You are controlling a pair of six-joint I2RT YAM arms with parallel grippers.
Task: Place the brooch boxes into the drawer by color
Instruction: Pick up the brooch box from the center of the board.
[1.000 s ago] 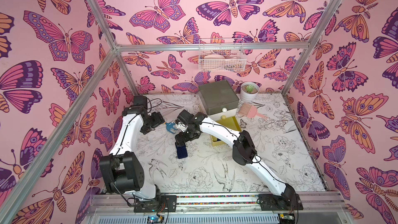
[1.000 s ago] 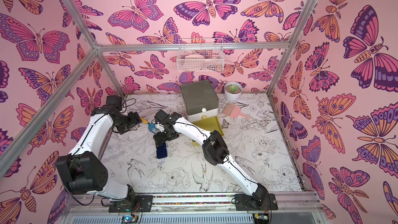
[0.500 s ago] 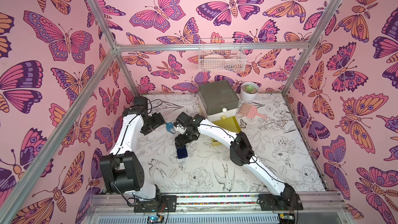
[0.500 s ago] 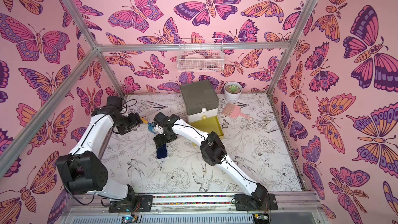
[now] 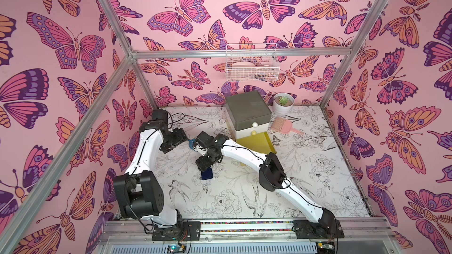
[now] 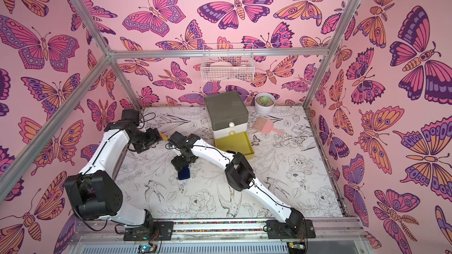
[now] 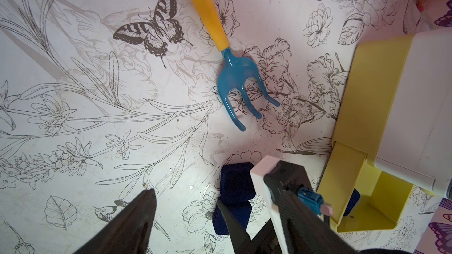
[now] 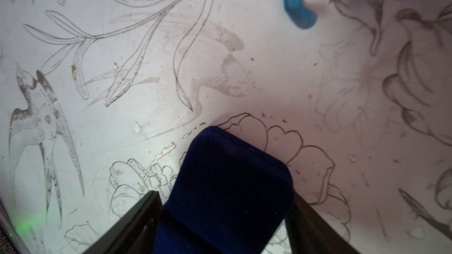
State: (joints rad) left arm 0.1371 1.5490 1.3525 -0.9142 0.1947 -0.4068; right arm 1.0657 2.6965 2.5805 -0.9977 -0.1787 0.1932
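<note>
One navy box [image 8: 234,167], probably light, stiff, velvety: I take opposite sides. Right gripper [image 8: 225,196] straddles it, cannot tell if clamped; left gripper [image 5: 183,139] wide.

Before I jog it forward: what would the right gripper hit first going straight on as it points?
The right gripper would most likely meet the navy brooch box, lying on the table between its jaws; remaining depth unclear.

We note bright light in both top views, faint shadows on the table [image 5: 318,186], and a dimmer right wrist view with the blue fork [image 8: 299,3] blurred and a green glow at one edge.
</note>
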